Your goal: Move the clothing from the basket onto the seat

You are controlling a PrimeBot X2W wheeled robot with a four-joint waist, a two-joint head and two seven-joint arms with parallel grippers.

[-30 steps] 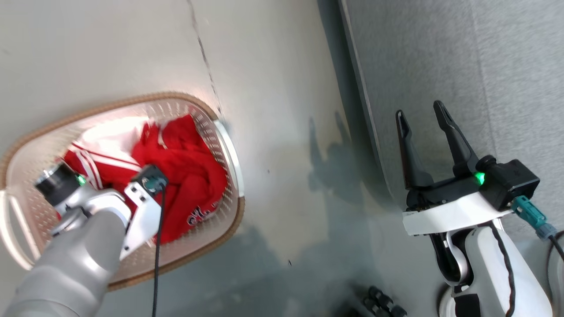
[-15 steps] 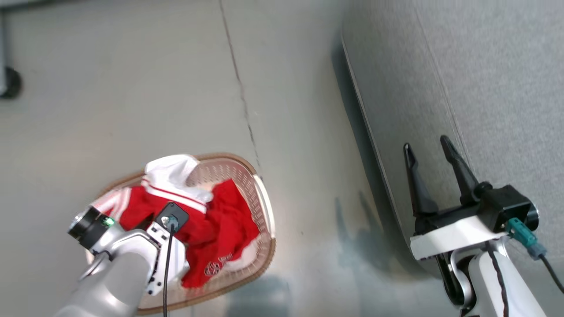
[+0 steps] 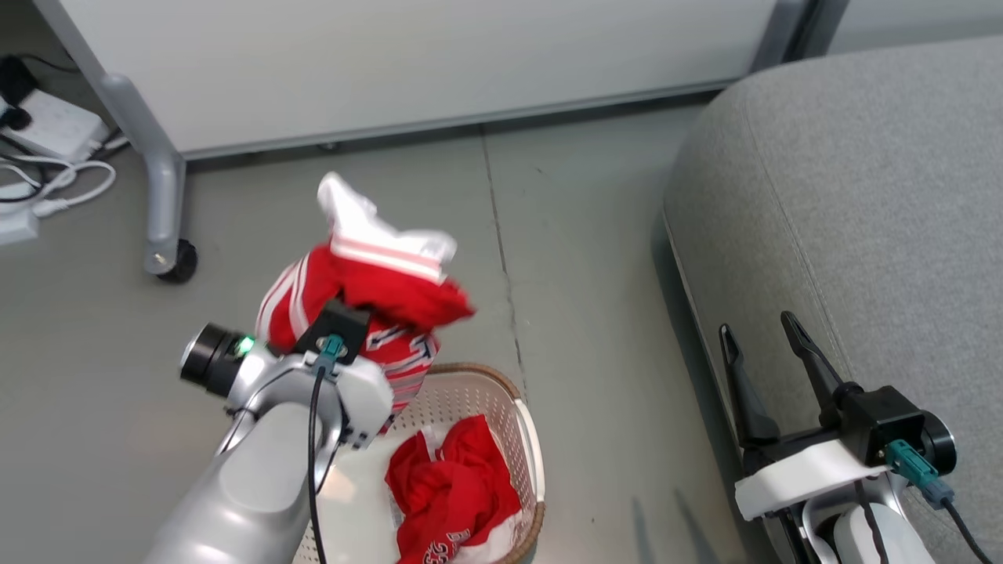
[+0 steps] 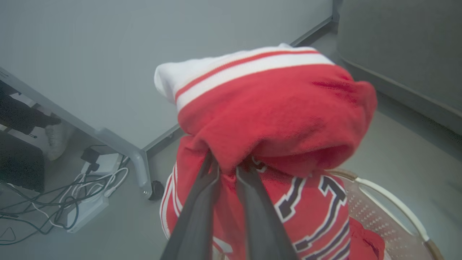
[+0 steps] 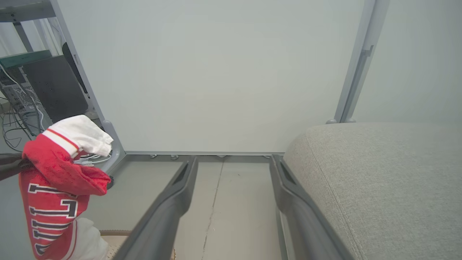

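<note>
clothing (image 3: 368,298) in two lots. nearest: a crumpled red garment (image 3: 454,486) lies in the basket (image 3: 526,423) on the floor, just beside the left forearm. left claw (image 4: 227,166) narrow, pinching a red jersey (image 4: 281,119) with white striped trim and black-and-white numerals; jersey hangs above the basket rim. right claw (image 3: 756,325) spread wide, empty, fingers over the near edge of the grey seat (image 3: 862,196), well apart from the basket. beyond: caster leg (image 3: 161,204), white panel (image 3: 431,63).
</note>
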